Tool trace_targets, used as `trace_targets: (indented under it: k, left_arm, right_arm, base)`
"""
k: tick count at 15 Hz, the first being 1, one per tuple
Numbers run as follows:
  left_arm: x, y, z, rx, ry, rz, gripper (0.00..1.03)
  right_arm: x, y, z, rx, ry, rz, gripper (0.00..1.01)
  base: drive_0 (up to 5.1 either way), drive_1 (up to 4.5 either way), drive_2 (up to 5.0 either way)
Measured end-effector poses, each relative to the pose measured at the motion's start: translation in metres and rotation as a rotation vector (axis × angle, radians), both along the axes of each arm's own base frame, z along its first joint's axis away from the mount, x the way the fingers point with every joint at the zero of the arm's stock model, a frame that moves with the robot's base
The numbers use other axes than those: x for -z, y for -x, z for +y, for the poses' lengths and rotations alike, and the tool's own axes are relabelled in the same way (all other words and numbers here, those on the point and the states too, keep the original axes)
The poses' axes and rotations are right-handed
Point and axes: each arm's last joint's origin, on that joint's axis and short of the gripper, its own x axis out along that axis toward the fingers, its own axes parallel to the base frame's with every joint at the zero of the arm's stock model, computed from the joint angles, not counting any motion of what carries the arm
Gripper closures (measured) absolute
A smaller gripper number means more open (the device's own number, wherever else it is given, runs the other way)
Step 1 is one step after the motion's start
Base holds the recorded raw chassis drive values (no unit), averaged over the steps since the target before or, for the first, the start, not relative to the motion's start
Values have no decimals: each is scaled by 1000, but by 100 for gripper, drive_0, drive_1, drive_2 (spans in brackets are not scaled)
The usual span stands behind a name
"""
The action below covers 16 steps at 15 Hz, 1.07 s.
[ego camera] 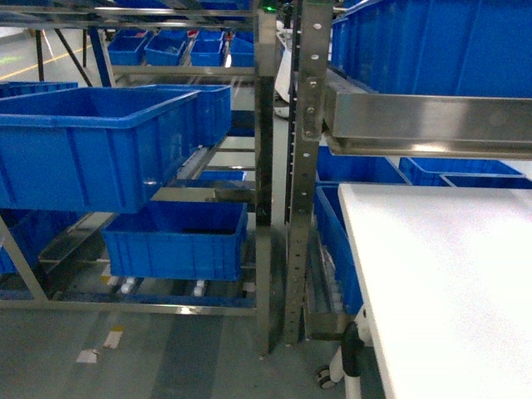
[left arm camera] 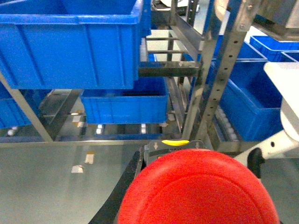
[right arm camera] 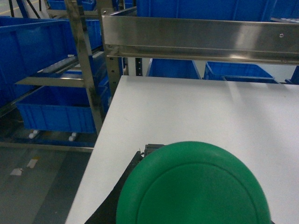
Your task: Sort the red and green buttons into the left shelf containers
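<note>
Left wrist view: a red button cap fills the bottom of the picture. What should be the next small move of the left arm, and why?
Probably raise the left arm and carry the red button toward the upper blue bin on the left shelf. The cap sits right at the wrist camera, seemingly held, and the camera looks at that bin's side wall, below its rim. The gripper itself is hidden, so the grasp cannot be confirmed.

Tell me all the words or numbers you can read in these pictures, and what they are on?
None can be read.
Yellow strip just above the red button: may carry marks, too blurred to tell.
Green button: plain cap, no writing.
Blue bins: no labels visible.
Steel rack post: only holes, no text.
Small scraps on the floor: too small to tell if anything is printed.
</note>
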Motion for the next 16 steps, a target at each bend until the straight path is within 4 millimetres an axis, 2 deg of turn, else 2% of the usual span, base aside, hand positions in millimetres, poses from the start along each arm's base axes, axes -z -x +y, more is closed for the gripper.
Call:
trace_targets:
  k: [16]
  left_arm:
    - [0, 0, 0, -1, 0, -2, 77]
  right_arm:
    - [0, 0, 0, 0, 0, 0, 75]
  base:
    - [-497, 248, 248]
